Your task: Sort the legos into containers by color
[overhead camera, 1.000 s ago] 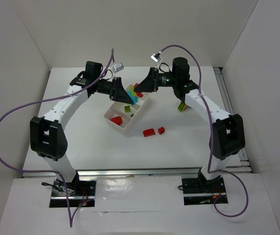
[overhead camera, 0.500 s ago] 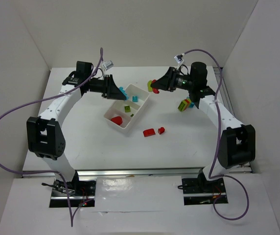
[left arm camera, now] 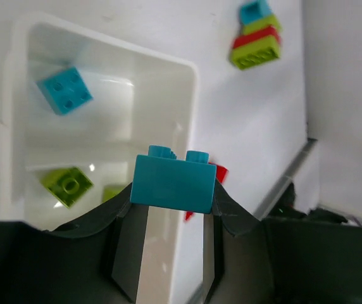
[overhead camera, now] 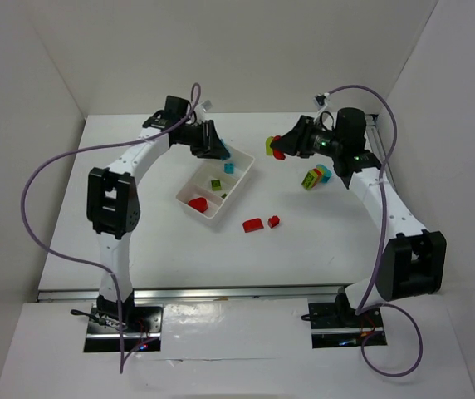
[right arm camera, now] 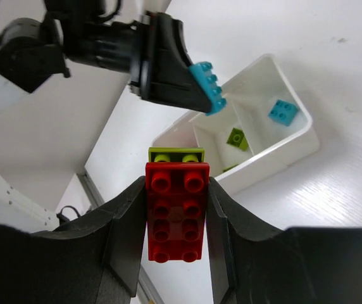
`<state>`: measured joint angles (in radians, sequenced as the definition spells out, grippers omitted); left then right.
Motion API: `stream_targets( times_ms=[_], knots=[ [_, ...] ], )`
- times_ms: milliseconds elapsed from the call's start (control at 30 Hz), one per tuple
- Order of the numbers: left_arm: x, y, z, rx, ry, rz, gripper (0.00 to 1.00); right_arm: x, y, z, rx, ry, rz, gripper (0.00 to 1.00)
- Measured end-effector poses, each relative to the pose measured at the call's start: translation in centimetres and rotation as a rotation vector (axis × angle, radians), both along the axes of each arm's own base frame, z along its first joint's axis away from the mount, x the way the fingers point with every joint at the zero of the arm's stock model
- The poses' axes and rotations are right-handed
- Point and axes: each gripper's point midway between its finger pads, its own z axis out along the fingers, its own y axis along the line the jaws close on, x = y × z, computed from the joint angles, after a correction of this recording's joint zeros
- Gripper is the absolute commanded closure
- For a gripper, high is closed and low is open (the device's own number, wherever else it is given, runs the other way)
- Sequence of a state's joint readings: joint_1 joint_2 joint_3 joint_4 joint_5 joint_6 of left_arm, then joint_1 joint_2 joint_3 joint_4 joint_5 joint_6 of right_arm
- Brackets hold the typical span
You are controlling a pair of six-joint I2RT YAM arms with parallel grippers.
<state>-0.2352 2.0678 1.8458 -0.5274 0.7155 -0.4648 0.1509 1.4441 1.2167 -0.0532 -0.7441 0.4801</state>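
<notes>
1. Bricks and a white tray [overhead camera: 242, 181] sit on the table [overhead camera: 163, 241]. The tray lies at a slant and has three boxes in a row.
2. The far box has one cyan brick [overhead camera: 229, 167] in it. The middle box has a lime green brick [overhead camera: 216, 184] with a smaller green bit beside it. The near box has a red brick [overhead camera: 197, 202].
3. The left gripper [left arm camera: 171, 190] is clamped tight on a second cyan brick [left arm camera: 173, 183]. The brick sits between the two fingers with its bumps poking out past the tips. It hangs in the air above the far end of the tray and does not touch it.
4. The right gripper [right arm camera: 176, 209] is clamped tight on a long red brick [right arm camera: 176, 218] with a green brick [right arm camera: 176, 154] stuck on its far end. It holds them in the air to the right of the tray, well apart from it, and its fingers point toward the tray.
5. A stack of bricks [overhead camera: 314, 177] lies on the table near the right arm. Its layers go cyan, green, red, green.
6. Two loose red bricks lie on the table just past the near end of the tray, on its right side. The bigger red one [overhead camera: 252, 224] is next to the smaller red one [overhead camera: 274, 221], with a little gap between them
</notes>
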Motion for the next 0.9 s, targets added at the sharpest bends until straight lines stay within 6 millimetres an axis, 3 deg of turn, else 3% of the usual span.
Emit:
stream_targets(
  times_ms=[33,67,167,200,300,467,567,633,733,900],
  knots=[
    [0.7,-0.2,-1.0,0.022,0.008,0.016,1.00,0.0,-0.4,0.1,-0.001,0.000,-0.008,0.97],
    [1.4,-0.4,-2.1,0.048,0.016,0.031,0.91,0.1,-0.8,0.2,-0.002,-0.004,-0.019,0.97],
    [2.8,-0.6,-4.9,0.117,0.048,0.063,0.51,0.1,-1.8,0.2,-0.007,0.000,-0.043,0.97],
    [3.1,-0.5,-5.5,0.130,0.053,0.072,0.32,0.1,-2.0,0.1,-0.011,0.001,-0.048,0.97],
    [3.2,-0.2,-6.3,0.157,0.066,0.083,0.19,0.0,-2.1,-0.1,-0.019,0.010,-0.049,0.97],
    [3.2,-0.5,-5.8,0.156,0.054,0.076,0.13,-0.1,-2.2,-0.5,-0.021,0.021,-0.048,0.97],
    [2.8,-0.9,-5.1,0.143,0.039,0.052,0.22,-0.2,-2.2,-0.7,-0.022,0.028,-0.048,0.97],
    [2.2,-1.2,-4.0,0.117,0.029,0.030,0.22,-0.3,-2.2,-0.8,-0.023,0.032,-0.046,0.97],
    [-0.8,-1.9,-0.9,0.012,0.001,-0.042,0.17,-0.7,-2.0,-1.2,-0.018,0.042,-0.026,0.97],
    [-7.0,-3.7,7.0,-0.312,-0.086,-0.213,0.11,-2.6,-1.3,-2.9,0.015,0.094,0.058,0.97]
  ],
)
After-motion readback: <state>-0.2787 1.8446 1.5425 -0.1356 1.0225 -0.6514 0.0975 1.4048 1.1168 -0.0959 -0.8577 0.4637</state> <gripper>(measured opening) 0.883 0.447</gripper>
